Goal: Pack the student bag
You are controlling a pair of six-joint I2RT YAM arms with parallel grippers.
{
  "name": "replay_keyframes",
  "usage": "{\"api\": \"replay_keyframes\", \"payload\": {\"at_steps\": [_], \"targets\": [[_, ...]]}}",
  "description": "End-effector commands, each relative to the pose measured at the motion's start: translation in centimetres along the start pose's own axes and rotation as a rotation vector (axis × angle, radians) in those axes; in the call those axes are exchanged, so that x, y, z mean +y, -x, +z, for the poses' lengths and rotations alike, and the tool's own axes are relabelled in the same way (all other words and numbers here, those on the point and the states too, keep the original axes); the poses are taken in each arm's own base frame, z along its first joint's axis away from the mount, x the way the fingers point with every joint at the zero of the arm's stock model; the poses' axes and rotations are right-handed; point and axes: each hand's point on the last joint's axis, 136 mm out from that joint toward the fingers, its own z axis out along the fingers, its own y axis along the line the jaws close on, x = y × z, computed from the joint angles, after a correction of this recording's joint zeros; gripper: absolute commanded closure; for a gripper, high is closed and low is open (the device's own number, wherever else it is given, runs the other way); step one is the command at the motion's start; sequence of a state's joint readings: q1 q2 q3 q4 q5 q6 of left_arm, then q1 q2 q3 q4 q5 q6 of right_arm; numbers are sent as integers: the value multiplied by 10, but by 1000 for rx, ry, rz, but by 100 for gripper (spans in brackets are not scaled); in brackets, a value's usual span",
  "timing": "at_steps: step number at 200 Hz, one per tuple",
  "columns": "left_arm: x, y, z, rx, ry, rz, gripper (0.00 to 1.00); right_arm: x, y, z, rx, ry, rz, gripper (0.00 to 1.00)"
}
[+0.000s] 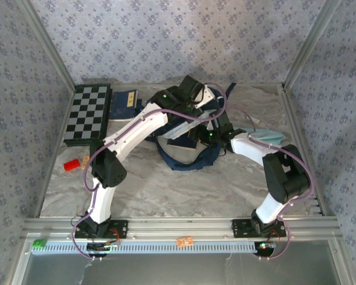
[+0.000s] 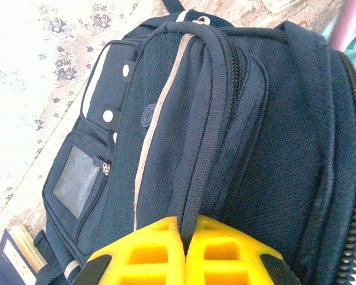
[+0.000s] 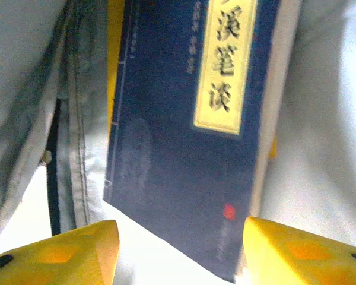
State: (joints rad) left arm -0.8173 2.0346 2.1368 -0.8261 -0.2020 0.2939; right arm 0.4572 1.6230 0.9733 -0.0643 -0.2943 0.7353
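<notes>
Packing judged partly done: a navy book [image 3: 178,148] with a yellow title label lies inside pale grey lining, taken to be the interior of the student bag [image 2: 225,119]. The right tool [image 3: 181,246] is seen with fingers apart, the book's corner between them, untouched. The left tool [image 2: 184,252] is clamped together on the bag's front pocket edge. On the worktop [image 1: 166,190] the bag sits just past centre, toward 12 o'clock. A second blue book [image 1: 126,101], a chessboard [image 1: 89,113] and a red block [image 1: 71,164] are noted outside, between 9 and 11 o'clock. In the left wrist view the long axis runs 6 to 12 o'clock, front pockets facing 9.
</notes>
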Motion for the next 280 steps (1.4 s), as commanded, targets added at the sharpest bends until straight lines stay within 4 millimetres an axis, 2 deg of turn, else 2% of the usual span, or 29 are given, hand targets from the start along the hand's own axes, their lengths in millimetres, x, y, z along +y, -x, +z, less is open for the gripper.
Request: {"api": "replay_keyframes", "payload": {"at_steps": [1,13,37,65,95,138,163,188,222,227,237,252,265,280], "targets": [[20,35,-48,-162,30,-56,100,-10,-16,-27,-9,-113,-52,42],[19,35,-48,-170,26,-60,100,-13,-30,-30,11,-127,-54,46],[18,35,-46,-174,20,-75,100,-12,-55,-18,66,-97,-40,64],[15,33,-44,-168,1,-91,100,-7,-61,0,76,-99,-54,84],[12,34,-49,-173,-21,-107,100,-5,-44,22,33,-103,-73,90],[6,21,-50,-163,-38,-135,100,4,12,40,-125,-141,-177,91],[8,18,-50,-154,-24,-145,100,3,19,44,-147,-153,-177,91],[6,16,-49,-160,-43,-167,100,8,3,26,-149,-151,-202,86],[8,13,-47,-156,-55,-206,100,20,-43,-17,-112,-150,-320,75],[4,4,-40,-131,-68,-215,97,21,-48,-26,-112,-152,-328,73],[0,0,-39,-122,-90,-230,87,22,-56,-43,-110,-161,-333,70],[-5,-4,-44,-122,-120,-257,67,12,-65,-69,-117,-187,-280,66],[-7,-8,-54,-127,-147,-303,63,3,-73,-88,-106,-198,-233,64],[-8,-13,-71,-157,-160,-361,57,2,-80,-108,-103,-191,-218,62]]}}
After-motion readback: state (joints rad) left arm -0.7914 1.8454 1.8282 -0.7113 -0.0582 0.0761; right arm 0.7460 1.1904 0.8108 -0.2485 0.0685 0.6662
